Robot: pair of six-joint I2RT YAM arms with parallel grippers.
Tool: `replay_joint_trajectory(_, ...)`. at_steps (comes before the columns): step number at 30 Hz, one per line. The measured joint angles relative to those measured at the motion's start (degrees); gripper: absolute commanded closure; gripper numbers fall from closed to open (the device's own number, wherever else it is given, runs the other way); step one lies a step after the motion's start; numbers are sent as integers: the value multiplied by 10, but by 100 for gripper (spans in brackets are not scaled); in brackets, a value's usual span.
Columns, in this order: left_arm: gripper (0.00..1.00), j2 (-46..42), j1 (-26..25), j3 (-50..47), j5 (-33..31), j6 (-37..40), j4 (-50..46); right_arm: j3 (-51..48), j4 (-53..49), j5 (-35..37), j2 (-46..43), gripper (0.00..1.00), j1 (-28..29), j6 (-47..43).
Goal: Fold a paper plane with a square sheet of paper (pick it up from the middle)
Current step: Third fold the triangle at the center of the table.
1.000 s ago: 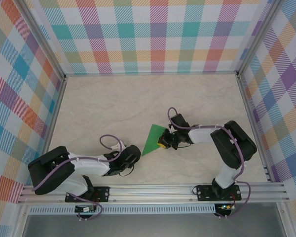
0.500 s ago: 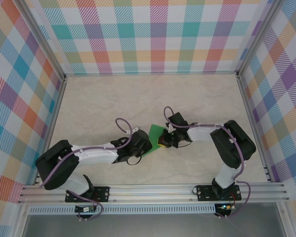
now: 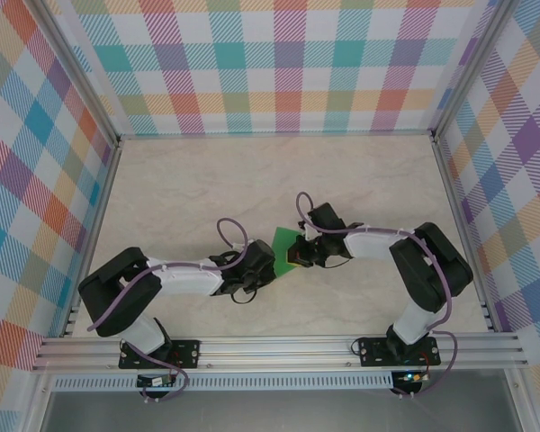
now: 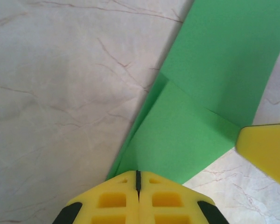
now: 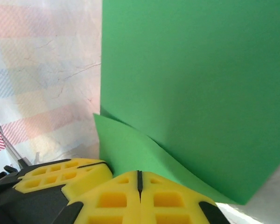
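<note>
The left gripper (image 3: 268,267) is lying low over the table, just left of the frame's centre in the overhead view, with its arm stretching in from the lower left. Through its wrist camera, the left gripper (image 4: 138,186) is showing two yellow fingers pressed together, only a thin seam between them. The folded edge of the square sheet of paper (image 4: 214,70) is running in under their tips; whether it is pinched or only pressed down cannot be told.

The right gripper (image 3: 299,255) is pointing leftward from just right of centre, its arm bending in from the lower right. The two tools are sitting very near each other, tip toward tip. Through its own camera, the right gripper (image 5: 139,186) is also showing its fingers closed flat together, clamping a curled lower flap of the square sheet of paper (image 5: 191,84). Above that flap the bright green sheet is rising upright and covering most of the right side of the frame.

From overhead, the square sheet of paper (image 3: 283,240) is appearing as a small green patch between and just above the two tools, near the middle of the pale marbled table (image 3: 207,180). The green is showing overlapping layers with a crease across them. Farther back, at the top and sides of the frame, pastel checked walls (image 3: 270,63) are enclosing the table.
</note>
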Motion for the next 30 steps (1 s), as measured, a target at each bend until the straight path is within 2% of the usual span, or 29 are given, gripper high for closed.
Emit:
replay_joint_trajectory(9, 100, 2, 0, 9, 0, -5, -16, 0, 16, -10, 23, 100, 38, 2)
replay_joint_trajectory(15, 100, 4, 0, 18, 0, -13, -38, 1, 10, -4, 38, 100, 35, 2)
replay_joint_trajectory(23, 100, 4, 0, 18, 12, -26, -35, -33, 34, -30, 25, 100, -44, -3)
replay_joint_trajectory(26, 100, 4, 0, 16, 14, -28, -32, -44, 21, -5, 2, 100, -83, -12)
replay_joint_trajectory(30, 100, 4, 0, 16, 15, -27, -32, -44, -18, 52, -34, 100, -104, -23)
